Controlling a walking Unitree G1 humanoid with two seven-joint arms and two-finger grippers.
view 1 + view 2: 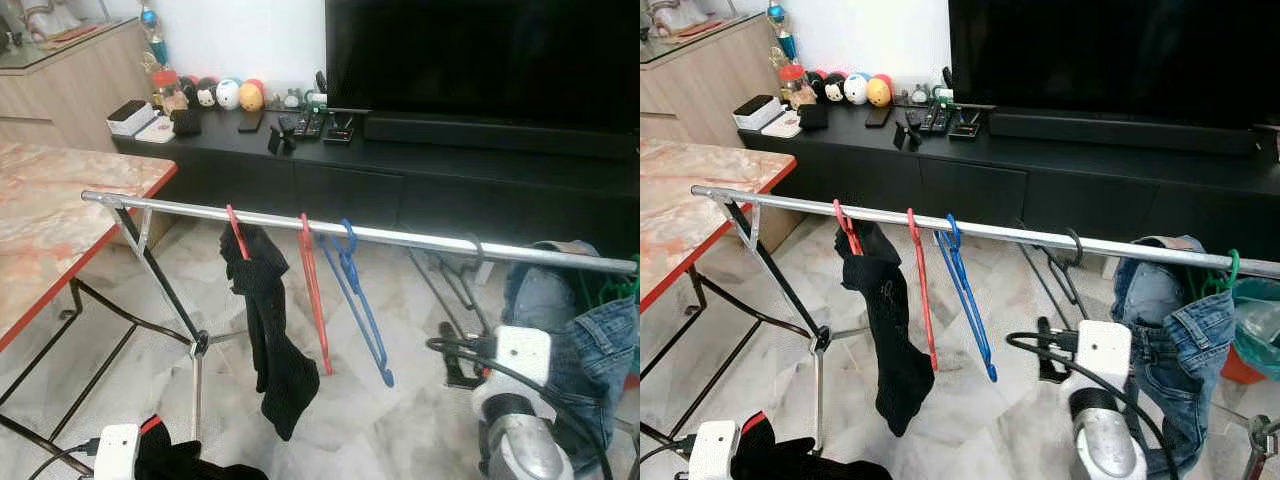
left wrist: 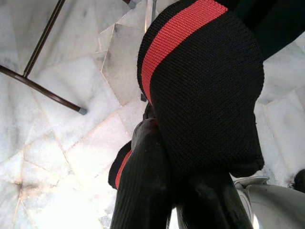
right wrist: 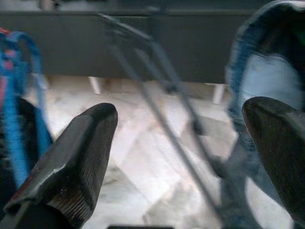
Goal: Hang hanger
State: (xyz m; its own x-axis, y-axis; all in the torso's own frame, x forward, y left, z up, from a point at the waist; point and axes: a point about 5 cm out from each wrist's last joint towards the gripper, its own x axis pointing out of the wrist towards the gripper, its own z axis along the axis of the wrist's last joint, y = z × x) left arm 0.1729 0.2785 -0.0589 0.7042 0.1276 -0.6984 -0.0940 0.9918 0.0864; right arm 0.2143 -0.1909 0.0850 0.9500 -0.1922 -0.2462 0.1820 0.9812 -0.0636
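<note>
On the silver rail (image 1: 400, 236) of the drying rack hang a red hanger (image 1: 314, 290), a blue hanger (image 1: 360, 305) and a dark wire hanger (image 1: 1065, 268) – this last just beyond the right gripper (image 3: 181, 157), whose fingers stand wide apart, holding nothing. The left gripper (image 2: 190, 191) (well above the marble floor (image 1: 400, 400)) is clamped on a black garment with a red stripe (image 2: 200, 81) – jeans (image 1: 590, 340) hang at the rail's right end

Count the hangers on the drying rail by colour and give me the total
Red hangers: 2
Blue hangers: 1
Dark grey hangers: 1
Green hangers: 1
Total: 5
</note>
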